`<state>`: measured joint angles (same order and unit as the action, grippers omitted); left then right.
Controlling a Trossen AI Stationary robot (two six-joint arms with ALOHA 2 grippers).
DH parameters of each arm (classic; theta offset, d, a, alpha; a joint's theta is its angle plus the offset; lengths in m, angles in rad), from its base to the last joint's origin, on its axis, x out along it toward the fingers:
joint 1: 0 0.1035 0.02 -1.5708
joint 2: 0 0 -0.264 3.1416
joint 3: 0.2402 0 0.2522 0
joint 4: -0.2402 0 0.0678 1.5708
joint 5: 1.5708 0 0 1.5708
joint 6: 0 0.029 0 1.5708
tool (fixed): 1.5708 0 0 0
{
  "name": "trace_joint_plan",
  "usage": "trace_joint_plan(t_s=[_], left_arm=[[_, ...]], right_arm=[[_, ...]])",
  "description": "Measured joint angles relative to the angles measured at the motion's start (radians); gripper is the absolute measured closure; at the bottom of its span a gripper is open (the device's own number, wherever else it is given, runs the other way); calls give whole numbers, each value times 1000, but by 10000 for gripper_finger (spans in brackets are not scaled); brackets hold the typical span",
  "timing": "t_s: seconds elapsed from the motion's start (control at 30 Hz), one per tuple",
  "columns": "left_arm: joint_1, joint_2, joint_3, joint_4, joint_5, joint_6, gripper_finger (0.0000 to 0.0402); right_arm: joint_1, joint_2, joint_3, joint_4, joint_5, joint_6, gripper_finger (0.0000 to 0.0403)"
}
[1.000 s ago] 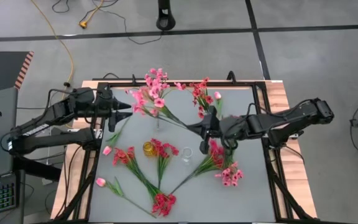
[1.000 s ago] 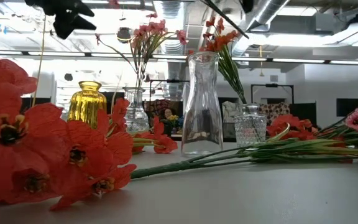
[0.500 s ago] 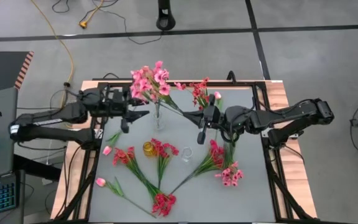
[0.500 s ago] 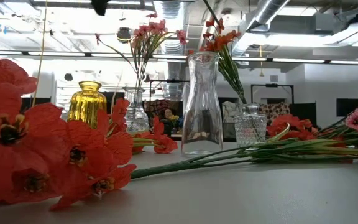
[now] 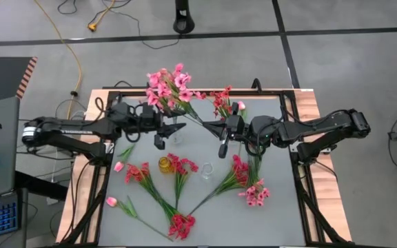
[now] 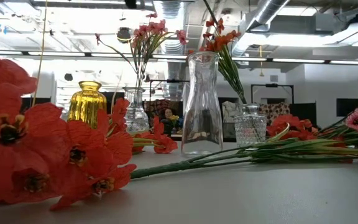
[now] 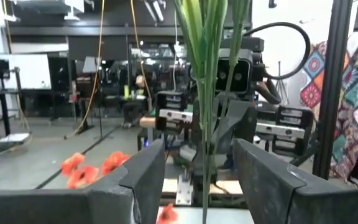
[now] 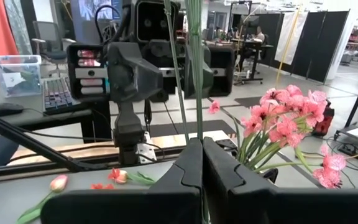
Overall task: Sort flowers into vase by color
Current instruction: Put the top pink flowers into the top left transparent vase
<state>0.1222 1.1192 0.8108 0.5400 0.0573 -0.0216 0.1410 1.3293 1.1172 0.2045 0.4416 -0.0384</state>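
We saw right hand (image 5: 221, 141) clenched on green stems of pink flower bunch (image 5: 165, 88), stems (image 8: 194, 68) rising between its pressed fingers (image 8: 180, 177). Left hand (image 5: 160, 135) sat just opposite, released, fingers (image 7: 143, 173) spread either side of same stems (image 7: 210, 74), not touching. Bunch's blossoms hung beyond both hands, over worktop's (image 5: 281, 207) far edge. Red flowers (image 5: 180, 224) and pink ones (image 5: 256, 195) lay nearer us on worktop, beside yellow vase (image 5: 165, 164).

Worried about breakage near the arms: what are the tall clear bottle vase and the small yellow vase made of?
The tall clear bottle vase looks like smooth glossy glass: the room shows straight through it. The small yellow ribbed vase seems tinted translucent glass, glowing amber with light behind, though coloured plastic can't be excluded.
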Motion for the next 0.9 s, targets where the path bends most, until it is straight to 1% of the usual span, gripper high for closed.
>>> trace_joint_plan(t_s=[0.17,0.33,0.47,0.6,0.7,0.9], left_arm=[[-6,63,1,114,-12,0,223],[-6,115,35,125,-10,5,223],[-8,168,78,130,44,10,223],[-21,222,126,130,52,24,223],[-32,245,145,129,37,48,223],[-51,236,150,128,-29,65,226]], right_arm=[[0,0,0,0,0,0,376],[0,0,0,0,0,0,376],[0,0,0,0,0,0,376],[0,0,0,-1,0,0,376],[0,0,0,-2,0,1,376],[0,0,0,-17,0,1,375]])
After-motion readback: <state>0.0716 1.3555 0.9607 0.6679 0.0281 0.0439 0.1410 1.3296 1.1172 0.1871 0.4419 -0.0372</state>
